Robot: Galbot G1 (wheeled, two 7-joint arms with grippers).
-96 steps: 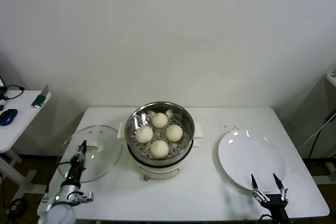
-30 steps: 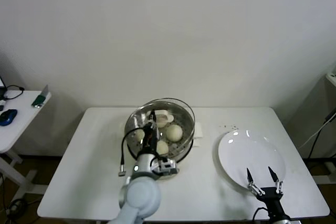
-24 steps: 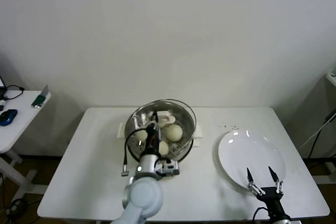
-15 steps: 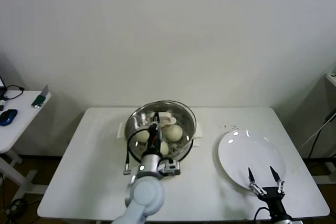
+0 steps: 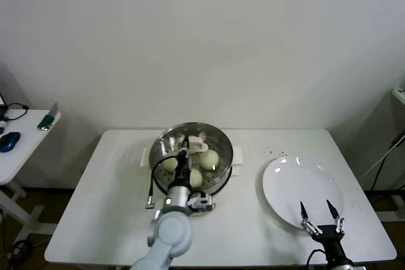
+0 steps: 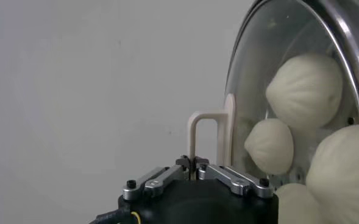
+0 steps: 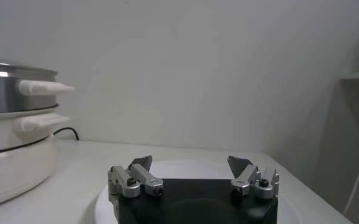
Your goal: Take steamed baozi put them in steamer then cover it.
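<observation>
The steel steamer stands on its white pot base at the table's middle, with baozi inside. The clear glass cover lies over the steamer, roughly level on its rim. My left gripper is shut on the cover's whitish handle. In the left wrist view the gripper pinches the handle, and four baozi show through the glass. My right gripper is open and empty above the near edge of the white plate.
The right wrist view shows my open right gripper over the plate, with the steamer and pot base off to one side. A side table with small items stands at far left.
My left gripper has carried the cover from the table's left side onto the steamer; in the last half second it settled lower over the rim. The right arm has barely moved.
</observation>
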